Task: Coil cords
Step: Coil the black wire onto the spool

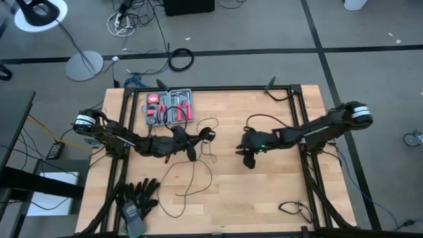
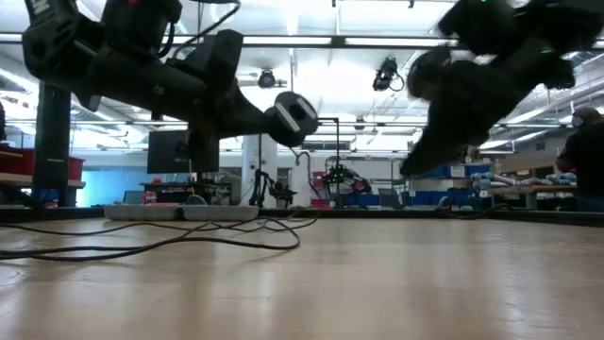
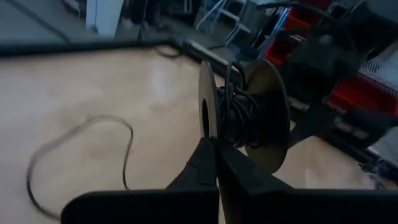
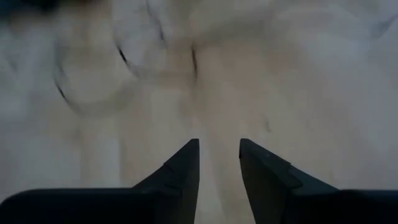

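**Both arms reaching toward table centre**

Stretching in from nine o'clock, the left arm point(image 1: 122, 137), wrist low and near level, ending just left of centre. Left gripper point(image 3: 216, 148) pinching fully closed, fingertips pressed together, gripping the rim of a spool of black cord.

Reaching in from three o'clock, the right arm point(image 1: 317, 127), elbow raised, wrist tilting downward. Right gripper point(image 4: 219, 146) hanging above the surface, fingers parted with a clear gap, holding nothing.

Grey tool tray point(image 1: 169, 108) at table's far edge; black gloves point(image 1: 137, 196) near front-left corner
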You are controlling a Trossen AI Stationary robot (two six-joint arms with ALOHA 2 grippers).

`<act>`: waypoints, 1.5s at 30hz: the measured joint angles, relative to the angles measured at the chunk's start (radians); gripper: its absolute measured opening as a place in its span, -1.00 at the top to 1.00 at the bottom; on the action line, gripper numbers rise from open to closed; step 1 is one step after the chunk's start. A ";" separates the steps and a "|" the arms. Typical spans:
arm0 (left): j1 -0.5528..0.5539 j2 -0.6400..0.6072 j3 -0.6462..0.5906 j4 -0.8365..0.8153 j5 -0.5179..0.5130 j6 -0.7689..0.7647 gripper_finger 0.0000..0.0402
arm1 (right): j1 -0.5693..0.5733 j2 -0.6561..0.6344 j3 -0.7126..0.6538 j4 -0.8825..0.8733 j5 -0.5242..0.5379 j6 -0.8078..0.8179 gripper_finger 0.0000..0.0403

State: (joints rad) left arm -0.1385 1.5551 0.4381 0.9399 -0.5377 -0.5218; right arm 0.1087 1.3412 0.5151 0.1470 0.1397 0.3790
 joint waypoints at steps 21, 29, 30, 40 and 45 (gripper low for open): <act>0.040 0.000 0.040 0.161 -0.023 0.478 1.00 | 0.011 0.511 0.076 0.859 0.128 -0.019 0.43; 0.069 0.000 0.040 0.135 -0.028 0.517 1.00 | -0.020 0.524 0.099 0.869 0.126 0.021 0.33; 0.069 0.000 0.040 0.126 -0.028 0.517 1.00 | -0.024 0.523 0.099 0.864 0.120 0.019 0.32; 0.069 0.000 -0.026 0.120 -0.043 0.381 1.00 | -0.048 0.523 0.059 0.845 -0.003 0.037 0.31; 0.069 0.000 -0.039 0.123 -0.045 0.357 1.00 | -0.050 0.523 0.036 0.844 -0.010 0.065 0.32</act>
State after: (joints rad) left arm -0.0699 1.5551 0.3992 1.0634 -0.5823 -0.1643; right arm 0.0583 1.8637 0.5510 0.9913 0.1292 0.4444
